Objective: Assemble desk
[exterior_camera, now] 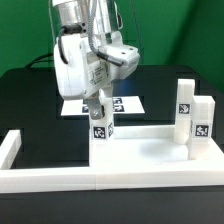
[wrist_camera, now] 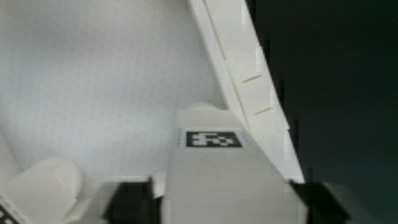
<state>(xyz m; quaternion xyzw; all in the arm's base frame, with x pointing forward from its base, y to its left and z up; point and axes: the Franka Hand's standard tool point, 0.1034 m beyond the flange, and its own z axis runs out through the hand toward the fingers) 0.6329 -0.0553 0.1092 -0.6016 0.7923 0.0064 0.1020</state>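
The desk's white tabletop (exterior_camera: 145,155) lies flat near the front, rim up. One short white leg (exterior_camera: 100,127) with a tag stands upright at its front corner, toward the exterior view's left. My gripper (exterior_camera: 98,106) comes straight down over the top of this leg. In the wrist view the leg (wrist_camera: 222,170) fills the space between my gripper's (wrist_camera: 217,207) dark fingers (wrist_camera: 128,202), over the tabletop (wrist_camera: 89,90) beside its rim (wrist_camera: 231,60). Whether the fingers still press on the leg is not clear. Two more legs (exterior_camera: 186,105) (exterior_camera: 201,121) stand at the exterior view's right.
The marker board (exterior_camera: 128,102) lies on the black table behind the tabletop, partly hidden by my arm. Long white border bars (exterior_camera: 9,150) run along the exterior view's left and front. A green wall stands behind.
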